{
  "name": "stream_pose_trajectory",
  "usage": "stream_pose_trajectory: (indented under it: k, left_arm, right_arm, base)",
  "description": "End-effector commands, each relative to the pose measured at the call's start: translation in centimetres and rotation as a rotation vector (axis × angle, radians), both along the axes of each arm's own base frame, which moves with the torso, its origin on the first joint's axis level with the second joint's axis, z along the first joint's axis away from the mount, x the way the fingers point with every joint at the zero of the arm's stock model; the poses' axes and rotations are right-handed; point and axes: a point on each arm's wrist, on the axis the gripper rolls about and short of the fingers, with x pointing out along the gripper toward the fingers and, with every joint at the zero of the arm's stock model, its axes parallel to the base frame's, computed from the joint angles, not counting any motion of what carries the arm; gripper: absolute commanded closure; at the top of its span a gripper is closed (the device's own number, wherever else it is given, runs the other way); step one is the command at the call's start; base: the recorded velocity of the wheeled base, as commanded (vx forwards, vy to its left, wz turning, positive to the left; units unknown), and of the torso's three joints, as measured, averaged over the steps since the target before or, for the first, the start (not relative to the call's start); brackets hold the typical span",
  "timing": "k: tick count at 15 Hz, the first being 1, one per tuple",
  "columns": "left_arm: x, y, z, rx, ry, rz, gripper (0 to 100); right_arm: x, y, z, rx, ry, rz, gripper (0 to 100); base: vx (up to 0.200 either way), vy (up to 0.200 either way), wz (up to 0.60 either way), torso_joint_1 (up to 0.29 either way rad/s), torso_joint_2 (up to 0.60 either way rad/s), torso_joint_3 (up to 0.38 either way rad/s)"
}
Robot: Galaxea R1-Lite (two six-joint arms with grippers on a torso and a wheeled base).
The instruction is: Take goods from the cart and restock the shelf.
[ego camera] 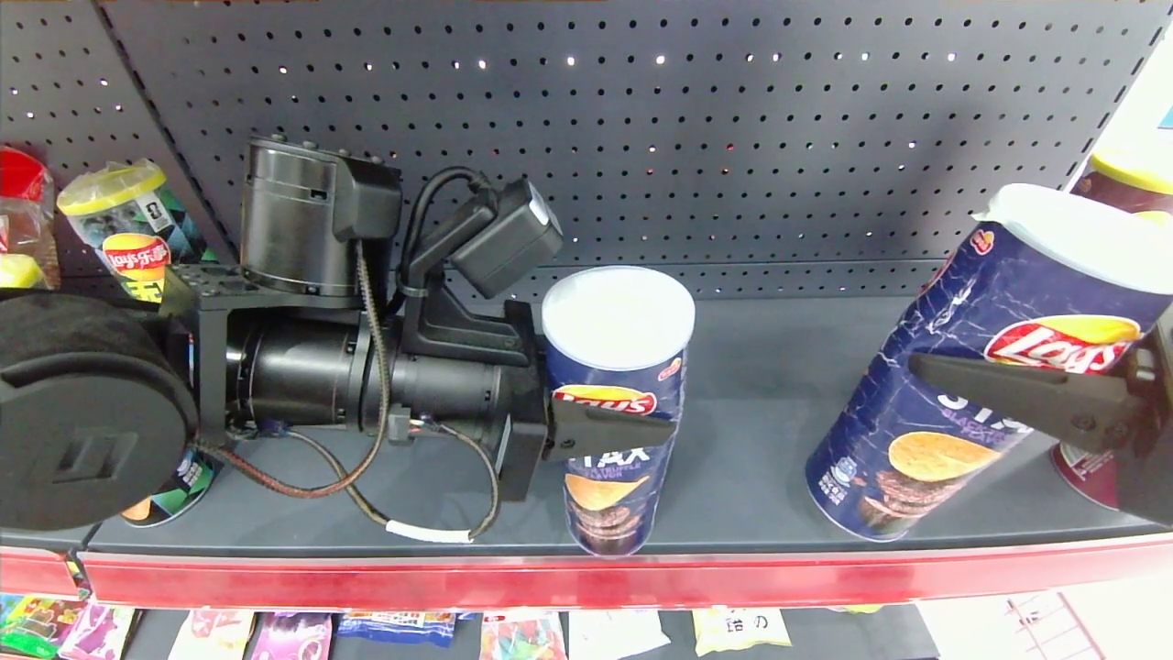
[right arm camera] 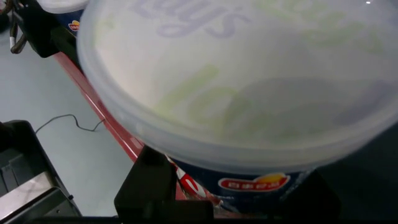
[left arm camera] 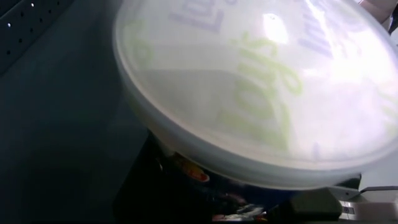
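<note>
A blue chips can (ego camera: pixel 608 495) with a white lid stands upright near the front edge of the dark shelf (ego camera: pixel 751 431). My left gripper (ego camera: pixel 616 423) is shut on its middle, reaching in from the left. Its lid (left arm camera: pixel 261 87) is very close in the left wrist view. A second blue chips can (ego camera: pixel 926 458) leans tilted at the right, its base near the shelf's front edge. My right gripper (ego camera: pixel 1026 376) is shut on it. Its lid (right arm camera: pixel 249 81) sits close in the right wrist view, with the first can (right arm camera: pixel 62 7) farther off.
Yellow-lidded cans (ego camera: pixel 128 229) stand at the shelf's left end, and another can (ego camera: pixel 1123 183) stands behind the tilted one. A pegboard wall (ego camera: pixel 641 137) closes the back. The red shelf lip (ego camera: pixel 550 577) runs along the front, with snack bags (ego camera: pixel 394 632) below.
</note>
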Motion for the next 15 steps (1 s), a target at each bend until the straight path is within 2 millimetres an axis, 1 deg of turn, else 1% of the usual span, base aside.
stream_pose_trajectory:
  k: [1, 4, 5, 8, 11, 12, 14, 15]
  left_arm:
    - [-0.1, 0.1, -0.1, 0.002, 0.003, 0.0, 100]
    - [-0.2, 0.1, -0.4, 0.009, 0.01, 0.0, 100]
    - [-0.2, 0.2, -0.4, 0.01, 0.01, 0.003, 0]
    - [-0.2, 0.2, -0.4, 0.009, 0.009, 0.003, 0]
    - [-0.3, 0.5, -0.3, 0.008, 0.01, 0.008, 0]
    - [-0.8, 1.0, -0.5, 0.013, 0.016, 0.011, 0]
    - [-1.6, 1.8, -0.6, 0.017, 0.02, 0.017, 0]
    - [-2.1, 3.0, -0.8, 0.02, 0.026, 0.042, 0]
  right_arm:
    - [0.0, 0.0, 0.0, -0.001, 0.0, 0.0, 100]
    - [0.1, 0.0, 0.0, -0.001, 0.0, 0.0, 100]
    - [0.1, 0.1, 0.0, -0.001, 0.001, 0.002, 100]
    - [0.6, 0.3, 0.1, -0.004, 0.007, 0.003, 100]
    - [1.6, 1.0, 0.3, -0.009, 0.015, 0.003, 100]
    - [2.7, 1.6, 0.9, -0.008, 0.01, 0.005, 100]
    - [4.1, 2.5, 1.6, -0.006, 0.007, 0.008, 100]
    - [5.5, 3.2, 1.9, -0.009, 0.011, 0.007, 100]
  base:
    - [0.0, 0.0, 0.0, 0.0, 0.0, 0.0]
    - [0.0, 0.0, 0.0, 0.0, 0.0, 0.0]
    - [0.0, 0.0, 0.0, 0.0, 0.0, 0.0]
    - [0.0, 0.0, 0.0, 0.0, 0.0, 0.0]
    - [0.0, 0.0, 0.0, 0.0, 0.0, 0.0]
    - [0.0, 0.0, 0.0, 0.0, 0.0, 0.0]
    - [0.0, 0.0, 0.0, 0.0, 0.0, 0.0]
    - [0.0, 0.0, 0.0, 0.0, 0.0, 0.0]
